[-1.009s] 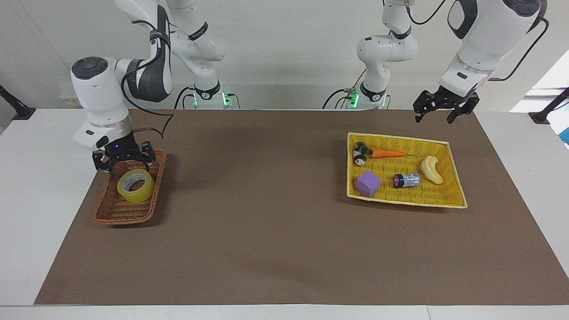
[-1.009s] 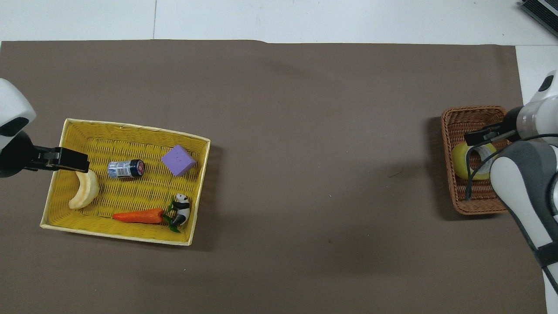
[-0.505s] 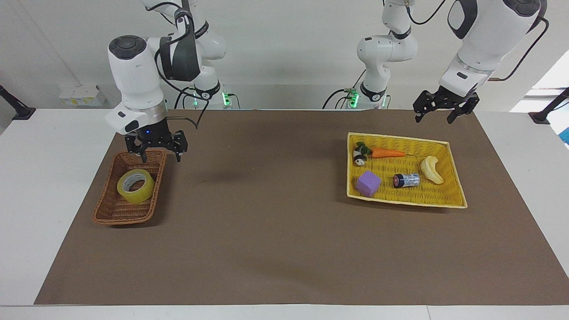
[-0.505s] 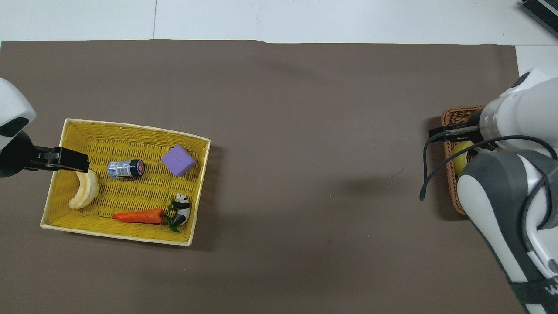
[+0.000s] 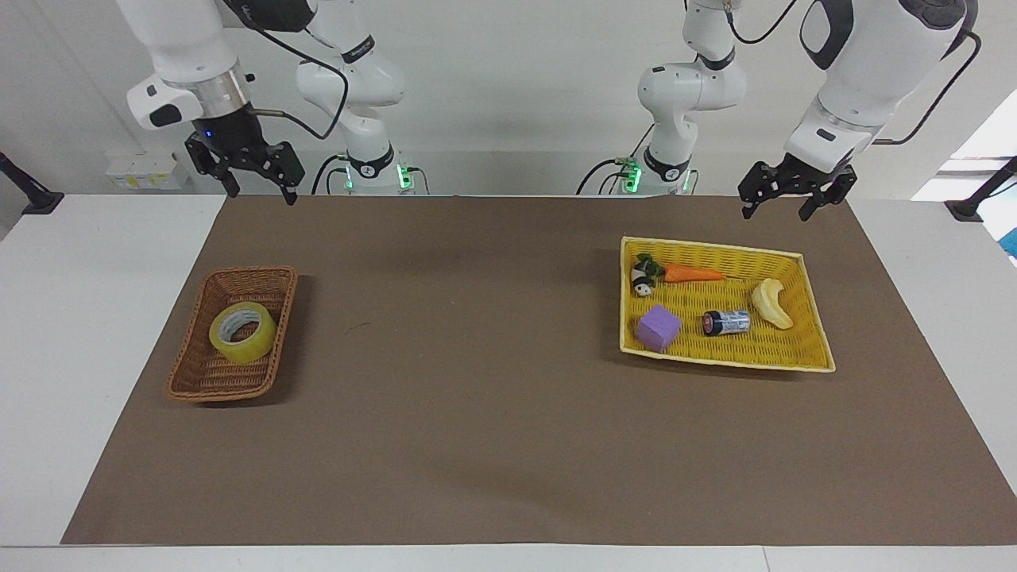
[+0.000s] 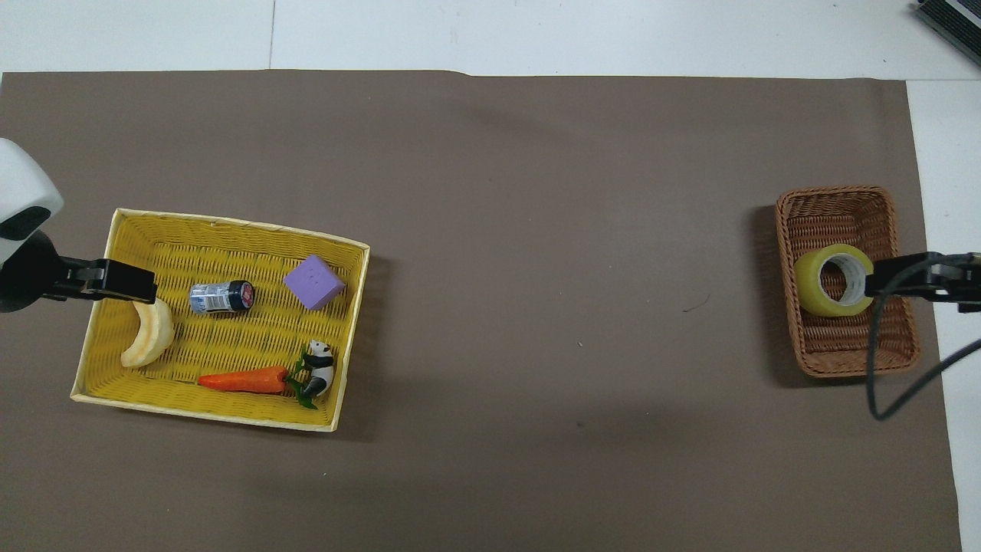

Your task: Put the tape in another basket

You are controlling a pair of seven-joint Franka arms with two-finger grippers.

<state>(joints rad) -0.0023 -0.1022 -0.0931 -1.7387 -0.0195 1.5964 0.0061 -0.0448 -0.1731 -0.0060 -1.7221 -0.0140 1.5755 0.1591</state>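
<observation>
Tape (image 5: pixel 243 332) — lies on its side in basket (image 5: pixel 203 383), toward the right arm's end of the tabletop | right pincer (image 5: pixel 258 191) — raised, spread, empty | left pincer (image 5: pixel 783 208) — raised above tray (image 5: pixel 818 353), spread, empty

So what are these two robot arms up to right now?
Nothing is being held. The tape lies in the brown basket at the right arm's end. The right pincer hangs open, up in the air over the basket's end of the mat. The left pincer waits open above the yellow tray of toys.
</observation>
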